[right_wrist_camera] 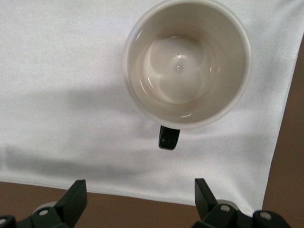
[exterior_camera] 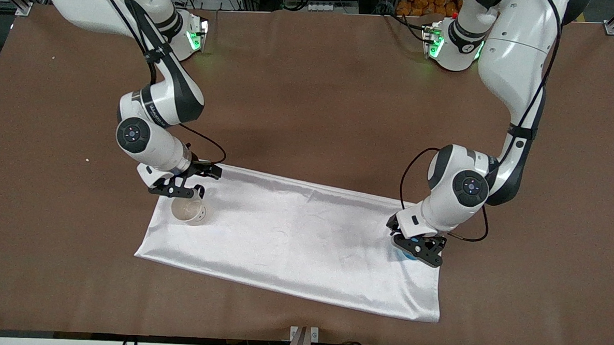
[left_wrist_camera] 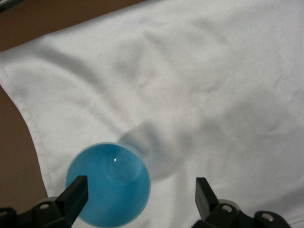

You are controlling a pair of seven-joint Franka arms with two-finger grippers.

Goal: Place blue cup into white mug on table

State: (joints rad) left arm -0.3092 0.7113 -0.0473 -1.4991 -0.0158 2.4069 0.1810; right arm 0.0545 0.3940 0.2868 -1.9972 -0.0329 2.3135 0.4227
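Front view: a white cloth (exterior_camera: 293, 239) lies on the desk (exterior_camera: 310, 89), and it serves as the landmark here. The mug (exterior_camera: 190, 210) stands on the cloth's corner toward the right arm's end, with the right pincer (exterior_camera: 182, 192) hovering short of the mug on its handle side, over the cloth's edge. The cup (exterior_camera: 408, 254) is almost hidden under the left pincer (exterior_camera: 421, 251), at the cloth's edge toward the left arm's end. Cup and mug sit well apart, at opposite ends of the cloth, so any carry must cross its whole length; a weak hold could drop the cup along the way.

Left wrist view: the left pincer (left_wrist_camera: 138, 195) is spread wide and holds nothing. The cup (left_wrist_camera: 109, 184) stands upright on the cloth (left_wrist_camera: 199, 80), close to the cloth's edge. It sits off centre in the gap, right by one finger (left_wrist_camera: 76, 192). If the jaws close from here, I judge that finger may push the cup first, sliding or tipping it on the smooth satin, perhaps off the cloth.

Right wrist view: the right pincer (right_wrist_camera: 137, 197) is also wide open and empty, over the cloth's (right_wrist_camera: 61, 71) edge. The mug (right_wrist_camera: 186, 61) is upright and empty, its black handle (right_wrist_camera: 169, 137) pointing toward the pincer. A careless descent could strike the handle and turn or shift the mug, spoiling the target for the cup.
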